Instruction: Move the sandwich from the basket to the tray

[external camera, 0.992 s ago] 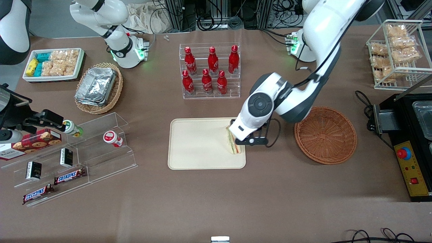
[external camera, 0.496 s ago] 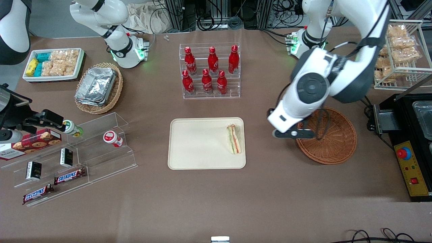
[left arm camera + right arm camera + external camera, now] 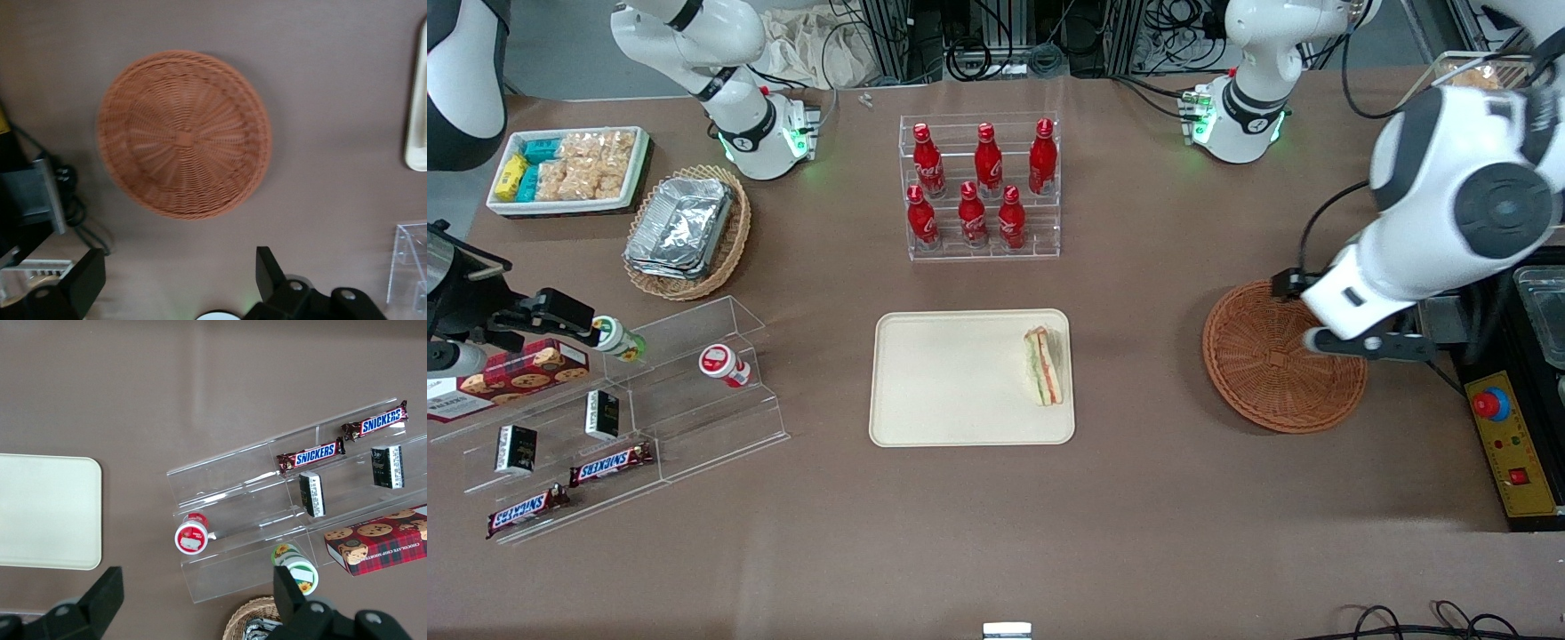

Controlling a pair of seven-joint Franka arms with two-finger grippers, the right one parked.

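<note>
The sandwich (image 3: 1044,365) is a small triangular wedge of pale bread, with a red-orange stripe and a green stripe running along its cut edge. It lies flat on the tray (image 3: 951,382), a cream-beige rectangle with rounded corners and a low rim, and it sits against the tray's rim at the end nearest the basket (image 3: 1272,373). The rest of the tray shows only bare plastic.

The basket is round, shallow and reddish-brown, woven in rings around a small centre knot, and nothing lies in it. It stands on the brown table, near the tray but apart from it, toward the working arm's end.

My gripper (image 3: 1356,342) hangs above the basket's rim on the side away from the tray, next to the black box with the red button (image 3: 1490,404). My jaws stand wide apart and hold nothing.

The front view alone shows the sandwich; it also shows the rack of red bottles (image 3: 978,187), farther from the front camera than the tray. Of that, my wrist view shows only a corner of the rack. There I see the whole basket (image 3: 183,133) from above, its weave plain and its bowl bare, my two dark fingertips (image 3: 87,283) spread with brown table between them, and only a sliver of the tray's rim (image 3: 417,100). The parked arm's wrist view shows a bare corner of the tray (image 3: 50,510) and the clear stepped shelf (image 3: 280,520) with its chocolate bars, but neither basket nor sandwich.
</note>
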